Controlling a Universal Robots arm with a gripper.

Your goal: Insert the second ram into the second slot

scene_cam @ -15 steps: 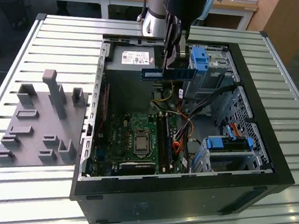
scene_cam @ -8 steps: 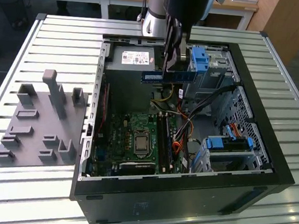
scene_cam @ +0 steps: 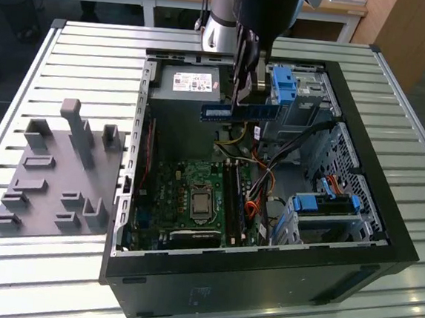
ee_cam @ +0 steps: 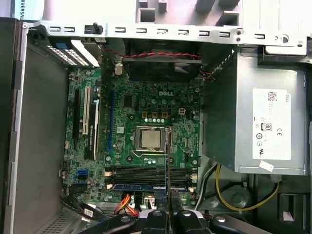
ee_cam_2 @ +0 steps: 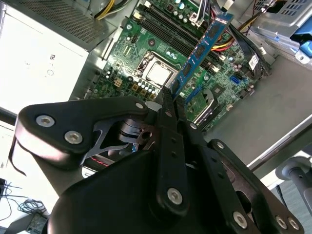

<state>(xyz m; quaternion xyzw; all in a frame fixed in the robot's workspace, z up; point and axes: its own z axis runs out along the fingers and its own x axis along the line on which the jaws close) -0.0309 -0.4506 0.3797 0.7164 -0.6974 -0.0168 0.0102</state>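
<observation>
Gripper [ee_cam_2: 168,93]: the fingers are closed almost fully, pinching the second ram by its flat faces. The second wrist view shows the linkage and fingertips close up. In the exterior view the gripper [scene_cam: 241,102] hangs from the arm over the case.
Second ram [ee_cam_2: 202,46]: a blue stick with dark chips, held in the air and not seated. The second wrist view shows its chip face slanting out past the fingertips. The first wrist view shows only its thin edge [ee_cam: 166,161], a line from the fingertips [ee_cam: 168,214] to the rim of the CPU socket. The exterior view shows it [scene_cam: 216,112] lying level, beyond the CPU socket and raised clear of the board.
Memory slots [ee_cam: 146,173]: parallel rows just beside the CPU socket. The stick's edge crosses them instead of running along them. A blue strip [ee_cam: 141,186] lies along the row farthest from the CPU socket.
CPU socket [ee_cam: 147,139]: mid-board on the green motherboard [ee_cam: 126,117].
Power supply [scene_cam: 193,83]: beyond the CPU socket, with a white label.
Case [scene_cam: 261,282]: open, lying on the slatted table [scene_cam: 54,272].
Fixture tray [scene_cam: 55,167]: grey, outside the case, to the exterior view's left of the CPU socket.
</observation>
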